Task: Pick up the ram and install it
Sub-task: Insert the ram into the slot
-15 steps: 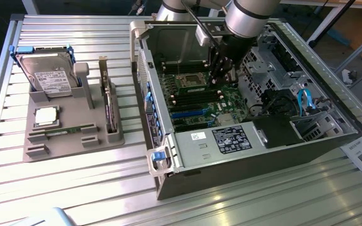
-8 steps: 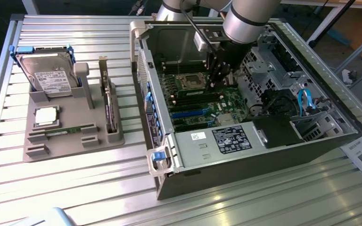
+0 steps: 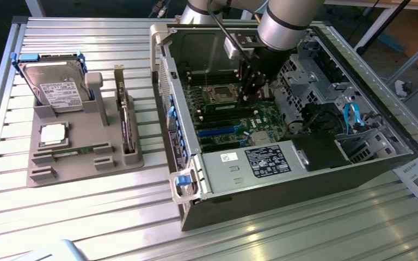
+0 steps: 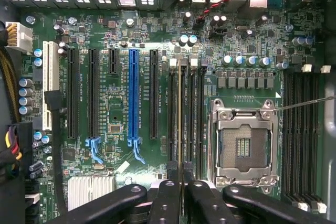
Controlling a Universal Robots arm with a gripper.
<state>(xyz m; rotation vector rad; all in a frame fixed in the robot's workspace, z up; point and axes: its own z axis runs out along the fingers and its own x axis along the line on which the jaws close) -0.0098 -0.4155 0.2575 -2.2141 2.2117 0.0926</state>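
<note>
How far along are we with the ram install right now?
Done: the ram is picked up and over the motherboard. In hand: the gripper clamps it edge-on, lined along a memory slot beside the empty CPU socket. Left: seating cannot be confirmed, and the gripper has not let go.

You see the gripper [image 4: 182, 186] clamped on the ram [image 4: 181, 108], held edge-on over the memory slots [image 4: 198, 119] between the blue slot [image 4: 134, 98] and the CPU socket [image 4: 244, 148] on the board [image 4: 115, 35]
</note>
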